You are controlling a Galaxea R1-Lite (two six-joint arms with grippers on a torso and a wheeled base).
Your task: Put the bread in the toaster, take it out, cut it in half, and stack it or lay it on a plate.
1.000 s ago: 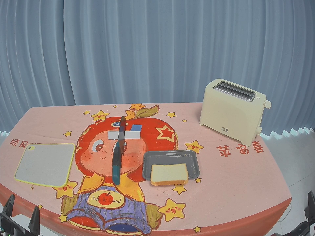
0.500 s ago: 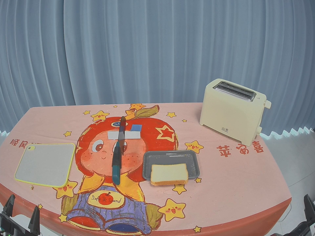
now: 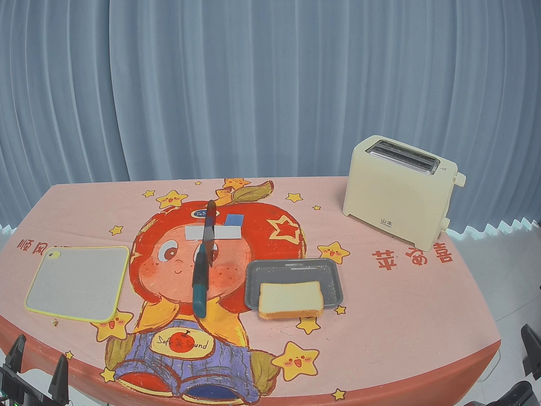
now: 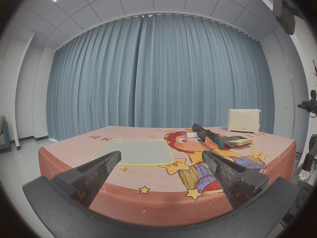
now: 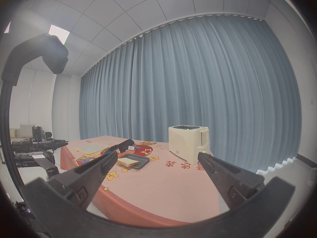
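- We judged the task as not yet begun: the bread (image 3: 291,298) lay as one whole, pale slice on the near edge of the grey plate (image 3: 293,267), right of the table's middle, with its near crust just over the rim.
- The toaster (image 3: 397,195) stood at the far right of the table (image 3: 394,322), well apart from the bread. As far as we could see, both its top slots were empty.
- The knife (image 3: 201,266) lay untouched just left of the plate, its teal handle near and its blade pointing far, with the blade propped on a small white and blue rest (image 3: 225,228).
- The cutting board (image 3: 79,282) lay at the near left, bare, with no bread on it.
- The left jaws were spread wide and held nothing, low off the near left edge of the table, before the cutting board.
- The right jaws were likewise spread wide and empty, off the near right corner of the table and well short of the bread and the toaster.
- Every step was left, in our view: lifting the slice, dropping it into a slot, taking it out, cutting it in half, and laying the halves on the plate.
- We reckoned the right arm the likelier one to fetch the slice first, as bread and toaster both sat on its side.
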